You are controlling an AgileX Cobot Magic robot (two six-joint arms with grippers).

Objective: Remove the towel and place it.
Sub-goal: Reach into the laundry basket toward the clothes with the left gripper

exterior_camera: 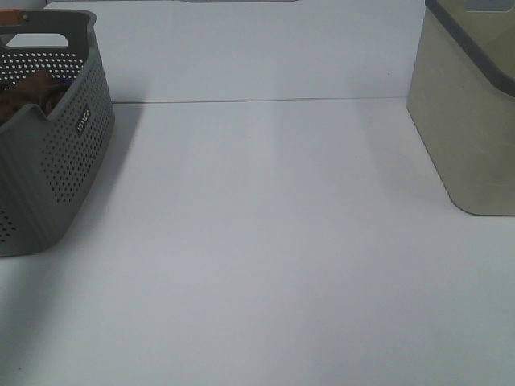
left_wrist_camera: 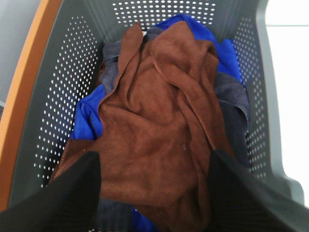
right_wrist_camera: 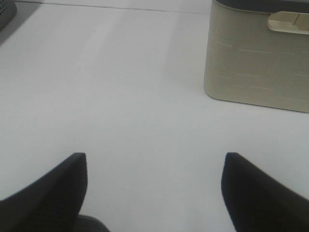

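The reddish-brown towel (left_wrist_camera: 154, 130) lies crumpled on top of other cloth inside the grey perforated basket (left_wrist_camera: 67, 82). In the exterior high view only a small part of the towel (exterior_camera: 36, 90) shows over the rim of the basket (exterior_camera: 68, 161) at the far left. My left gripper (left_wrist_camera: 154, 159) is open and hangs above the towel, its fingers (left_wrist_camera: 72, 193) wide apart and holding nothing. My right gripper (right_wrist_camera: 154, 159) is open and empty above the bare white table. Neither gripper shows in the exterior high view.
A blue cloth (left_wrist_camera: 87, 116) and a dark grey cloth (left_wrist_camera: 236, 111) lie under the towel. A beige bin (exterior_camera: 471, 112) stands at the right back of the white table (exterior_camera: 265, 241); it also shows in the right wrist view (right_wrist_camera: 256, 58). An orange edge (left_wrist_camera: 24, 82) runs beside the basket.
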